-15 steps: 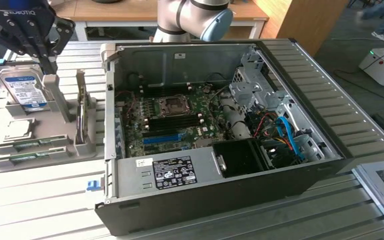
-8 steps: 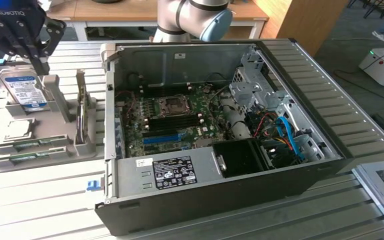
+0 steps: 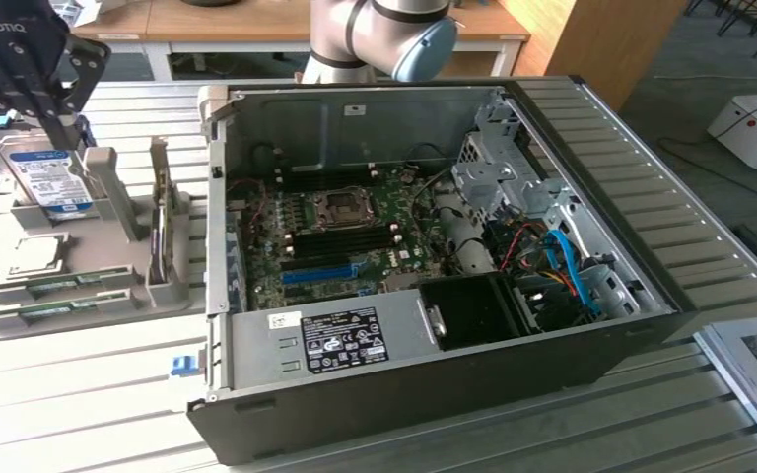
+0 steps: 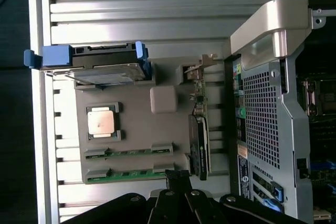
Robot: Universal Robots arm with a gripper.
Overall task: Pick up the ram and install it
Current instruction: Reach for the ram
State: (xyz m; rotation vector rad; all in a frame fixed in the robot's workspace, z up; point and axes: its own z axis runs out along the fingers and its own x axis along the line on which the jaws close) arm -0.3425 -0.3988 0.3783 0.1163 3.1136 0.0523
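The gripper [image 3: 58,133], its jaws pressed together on nothing, hangs high over the grey parts holder [image 4: 142,129] beside the open computer case [image 3: 418,394], while the ram [image 3: 60,286] stands on edge in that holder, well apart from the gripper.

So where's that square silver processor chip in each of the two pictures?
Exterior view: the processor chip lies flat at the exterior view's left, between the upright hard drive and the nearest ram stick.
Wrist view: it sits between the same hard drive and ram stick.
Shared landmark: the hard drive, standing on edge.
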